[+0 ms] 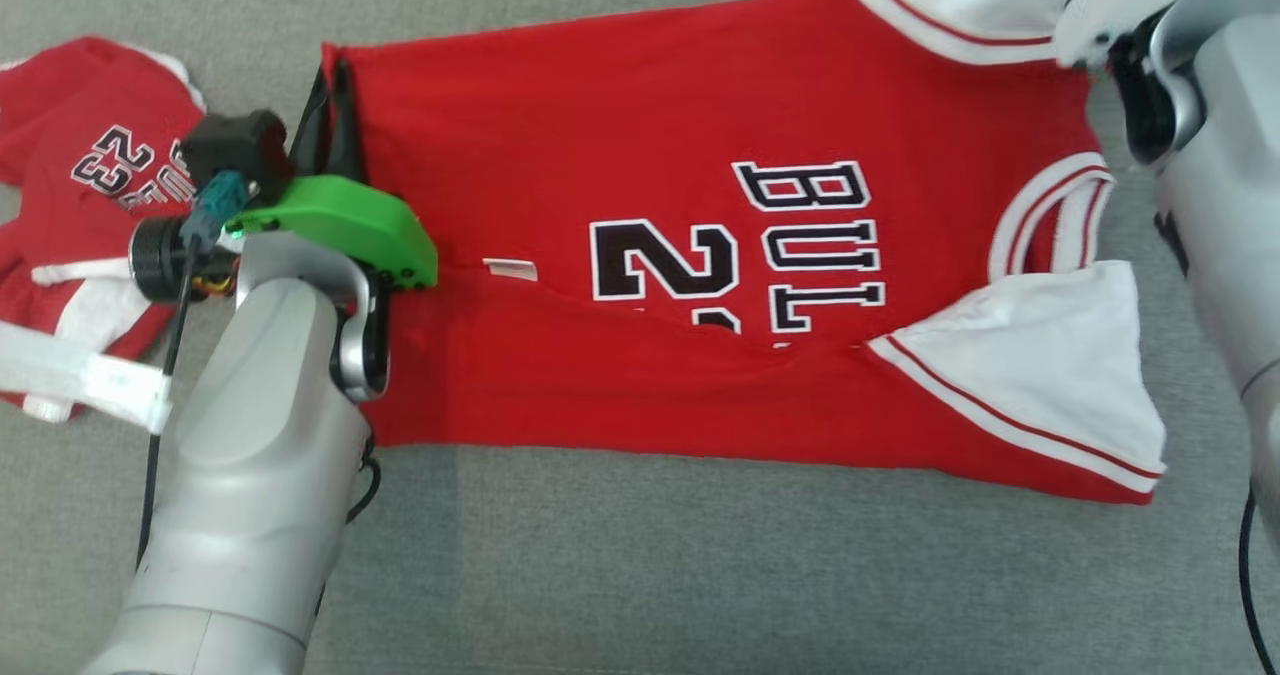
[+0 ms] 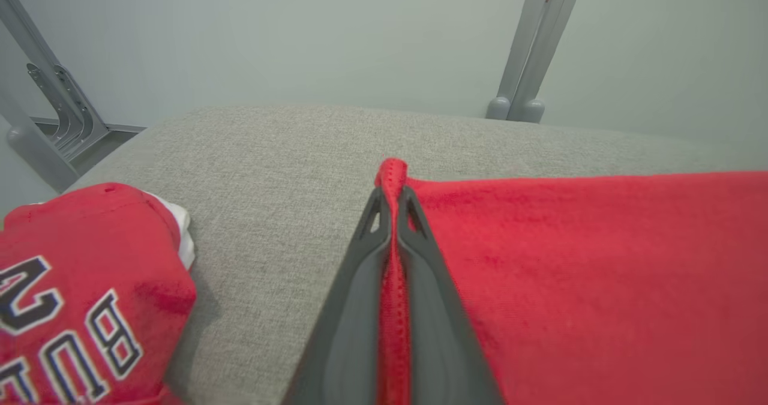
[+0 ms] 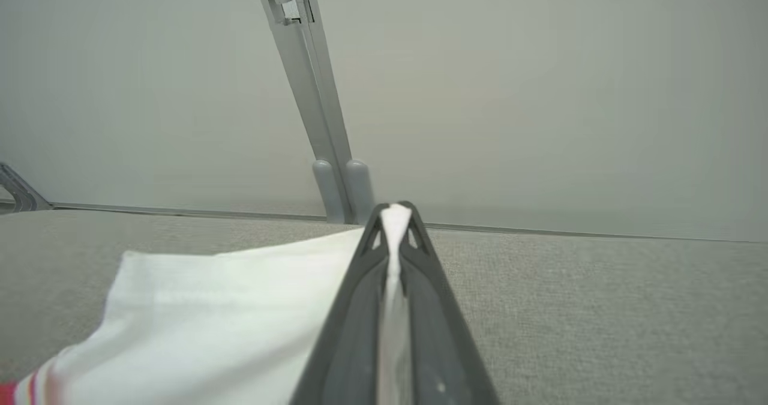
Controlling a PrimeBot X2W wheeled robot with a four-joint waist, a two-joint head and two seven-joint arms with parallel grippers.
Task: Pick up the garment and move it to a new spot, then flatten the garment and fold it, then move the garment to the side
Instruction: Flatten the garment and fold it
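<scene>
The garment [image 1: 700,255], a red jersey with white sleeves and black-and-white lettering, lies spread across the middle of the grey surface [image 1: 640,555]. Its hem points toward the surface's left edge and its collar toward the right edge. The long side nearest the robot is folded up over the front, covering part of the number, and the near white sleeve [image 1: 1040,355] lies flat on top of that fold.

The left gripper [image 2: 391,201] is clenched on the garment's hem at its far left corner. In the left wrist view a thin ridge of red cloth stands pinched between the two dark fingers and pokes out just past their tips, with the rest of the garment lying off to that view's right. The surface's far edge is near, just beyond the tips.

The right gripper [image 3: 396,213] is clenched on the far white sleeve [image 3: 228,297], whose cloth is squeezed between the fingers up to their tips. The surface's far edge runs close behind them.

A second red jersey [image 1: 90,155] lies crumpled toward the surface's left edge, apart from the garment, with the left arm's green wrist housing [image 1: 340,220] between them.
</scene>
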